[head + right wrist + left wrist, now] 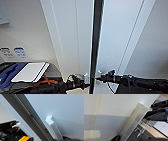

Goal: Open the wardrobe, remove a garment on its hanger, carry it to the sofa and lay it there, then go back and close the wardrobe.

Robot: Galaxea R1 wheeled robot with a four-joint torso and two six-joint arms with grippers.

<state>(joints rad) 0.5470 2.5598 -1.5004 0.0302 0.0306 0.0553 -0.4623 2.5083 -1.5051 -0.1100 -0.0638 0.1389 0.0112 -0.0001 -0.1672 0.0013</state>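
It looked like a furnished room in a home: a tall white wardrobe (75, 37) stood against a plain wall (25, 37), with clutter beside it.

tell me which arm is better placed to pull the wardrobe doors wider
Neither clearly, though that's a judgement. The left pincer sits at the left door's handle and the right pincer at the right door's handle, either side of the dark gap. Each suits its own door.

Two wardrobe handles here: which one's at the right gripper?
The handle on the wardrobe's right-hand door, just right of the dark gap. The right gripper is beside it; the other handle, left of the gap, is by the left gripper.
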